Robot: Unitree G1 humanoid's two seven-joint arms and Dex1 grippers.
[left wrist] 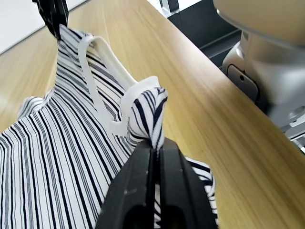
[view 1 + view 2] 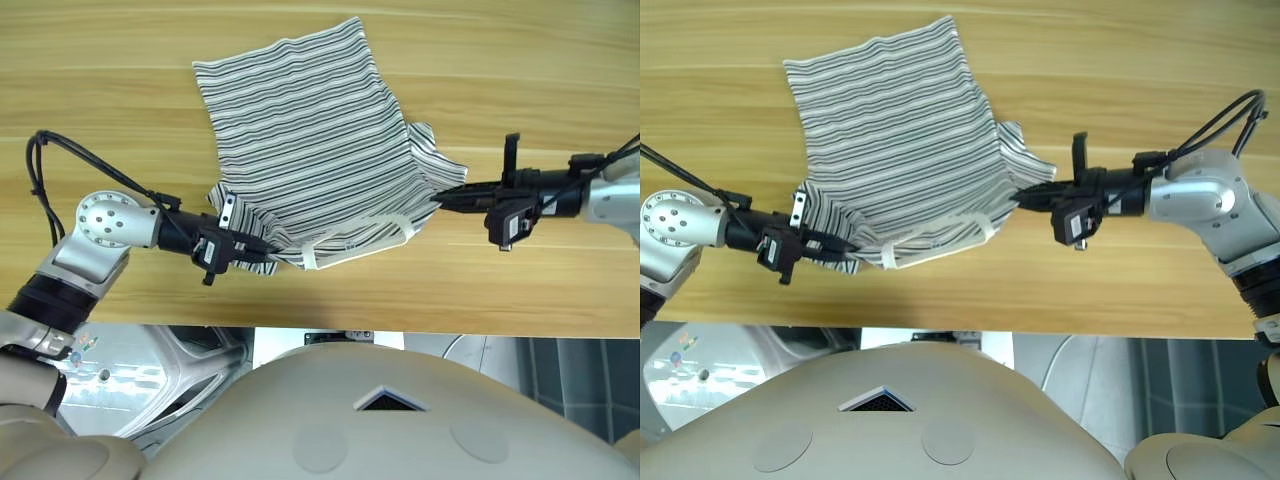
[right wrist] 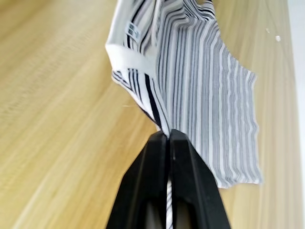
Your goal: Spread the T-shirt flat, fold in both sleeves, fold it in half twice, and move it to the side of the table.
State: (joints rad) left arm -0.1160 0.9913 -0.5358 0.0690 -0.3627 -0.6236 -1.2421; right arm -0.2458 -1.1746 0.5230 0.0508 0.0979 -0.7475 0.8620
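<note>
Pale wood-grain counter stretches across in front of me, and the striped T-shirt sits on its middle, a little toward my near edge. The far part of the shirt lies spread on the wood with the hem pointing away from me. The near part, at the shoulders, is gathered up between my two arms.

My left jaws are pressed fully together on a fold of the striped cloth at the shirt's left shoulder, right beside the white collar band. From my left wrist the pinched cloth bunches up just past the tips.

My right jaws are likewise closed tight, on the shirt's edge at the right shoulder. From that wrist the cloth runs away from the tips, and a small label shows on the white band inside the neck. One sleeve spills out on the counter just beyond the right jaws.

Between the two pinches the neckline curves toward me in a shallow loop.
</note>
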